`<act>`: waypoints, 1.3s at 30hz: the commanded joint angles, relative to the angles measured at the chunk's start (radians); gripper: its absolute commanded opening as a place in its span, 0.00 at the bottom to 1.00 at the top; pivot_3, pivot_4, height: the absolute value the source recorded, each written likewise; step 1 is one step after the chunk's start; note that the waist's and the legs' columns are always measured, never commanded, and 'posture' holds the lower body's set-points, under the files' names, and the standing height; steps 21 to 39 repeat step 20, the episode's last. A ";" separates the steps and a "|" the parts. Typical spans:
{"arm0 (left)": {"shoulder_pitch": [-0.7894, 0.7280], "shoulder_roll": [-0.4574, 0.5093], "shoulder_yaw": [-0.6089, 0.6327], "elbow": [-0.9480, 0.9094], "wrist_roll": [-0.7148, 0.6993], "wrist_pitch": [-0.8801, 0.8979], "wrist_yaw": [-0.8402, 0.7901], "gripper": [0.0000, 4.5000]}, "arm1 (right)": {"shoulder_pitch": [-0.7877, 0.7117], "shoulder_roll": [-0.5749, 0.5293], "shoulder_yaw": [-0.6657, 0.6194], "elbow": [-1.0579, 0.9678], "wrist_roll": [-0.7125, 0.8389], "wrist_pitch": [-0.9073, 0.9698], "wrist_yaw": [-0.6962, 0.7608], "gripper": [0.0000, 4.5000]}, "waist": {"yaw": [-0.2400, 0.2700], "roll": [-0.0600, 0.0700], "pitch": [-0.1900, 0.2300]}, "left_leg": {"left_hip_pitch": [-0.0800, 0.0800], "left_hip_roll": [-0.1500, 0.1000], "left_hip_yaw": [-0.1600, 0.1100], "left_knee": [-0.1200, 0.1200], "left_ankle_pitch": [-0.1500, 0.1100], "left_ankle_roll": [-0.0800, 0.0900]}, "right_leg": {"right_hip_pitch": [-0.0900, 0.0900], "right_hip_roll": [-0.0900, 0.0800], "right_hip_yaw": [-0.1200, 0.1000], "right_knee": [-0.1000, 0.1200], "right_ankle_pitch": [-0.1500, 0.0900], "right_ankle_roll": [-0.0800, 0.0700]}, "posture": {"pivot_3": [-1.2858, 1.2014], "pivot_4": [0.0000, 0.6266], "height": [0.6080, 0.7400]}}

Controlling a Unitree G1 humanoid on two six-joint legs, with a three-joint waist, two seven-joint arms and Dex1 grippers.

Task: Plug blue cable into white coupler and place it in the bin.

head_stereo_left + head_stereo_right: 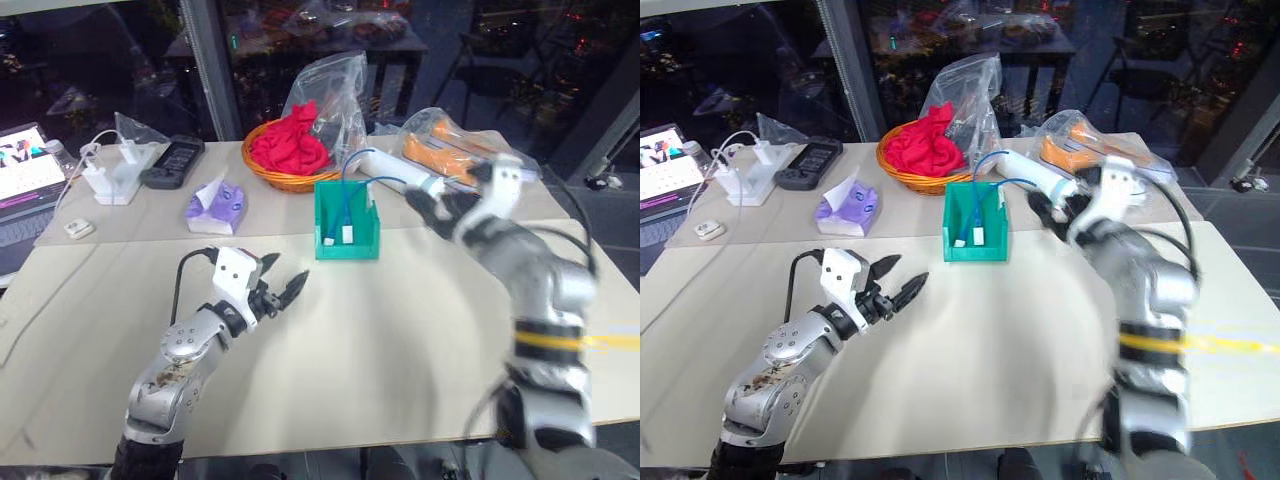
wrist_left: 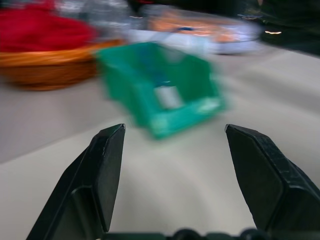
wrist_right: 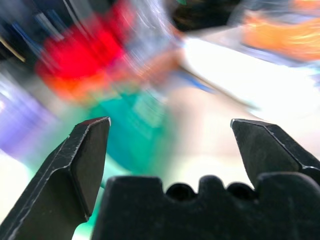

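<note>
1. As far as we can judge, the task looks close to finished: the blue cable (image 1: 351, 197) lies in the bin (image 1: 322, 212), looping up over the tall back wall and running down inside, and the white coupler (image 1: 347, 235) rests on the bin floor near the low front wall
2. We see our right gripper (image 1: 437, 207) just to the right of the bin and apart from it, its two fingers spread wide and pinching nothing
3. We see our left gripper (image 1: 283, 288) hovering over the table (image 1: 380, 330) in front of the bin and to its left, well apart from it, fingers spread with nothing between them
4. What seems left, in our judgement, is only to draw both arms away, provided the plug is truly seated
5. We cannot tell whether the cable's plug is fully pushed into the coupler; the joint is too small in the head views and smeared in the left wrist view
6. A second small white piece sits beside the coupler in the bin, and we cannot make out what it is
7. We find the right wrist view blurred, so the bin there is only a teal smear behind the fingers
</note>
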State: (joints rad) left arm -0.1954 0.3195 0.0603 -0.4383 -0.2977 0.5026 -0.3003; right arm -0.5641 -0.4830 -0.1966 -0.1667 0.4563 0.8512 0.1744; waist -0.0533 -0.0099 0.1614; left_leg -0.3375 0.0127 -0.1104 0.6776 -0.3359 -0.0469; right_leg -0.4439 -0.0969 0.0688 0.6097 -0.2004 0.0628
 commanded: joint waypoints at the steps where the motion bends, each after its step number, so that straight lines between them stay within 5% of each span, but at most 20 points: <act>1: 0.022 -0.044 0.077 -0.019 0.071 -0.036 0.141 0.77 | 0.180 0.046 0.064 -0.231 -0.101 -0.067 -0.090 1.00 | -0.007 0.000 0.000 | 0.001 0.000 0.000 0.000 0.000 0.001 | 0.000 0.000 0.001 0.001 0.000 0.000 | 0.52 0.24 0.87; 10: 0.060 -0.173 0.171 0.023 0.086 -0.028 0.304 0.77 | 0.291 0.192 0.148 -0.175 -0.258 -0.278 -0.156 1.00 | 0.005 -0.001 0.000 | 0.005 0.000 0.000 0.003 0.002 -0.004 | 0.004 0.001 0.002 0.000 0.005 -0.001 | 0.52 0.24 0.87; 39: 0.065 -0.180 0.201 0.034 0.067 -0.034 0.303 0.77 | 0.301 0.206 0.140 -0.136 -0.302 -0.318 -0.129 1.00 | 0.011 -0.001 0.000 | 0.005 0.000 0.000 0.002 0.003 -0.005 | 0.004 0.001 0.002 -0.001 0.005 -0.001 | 0.52 0.24 0.87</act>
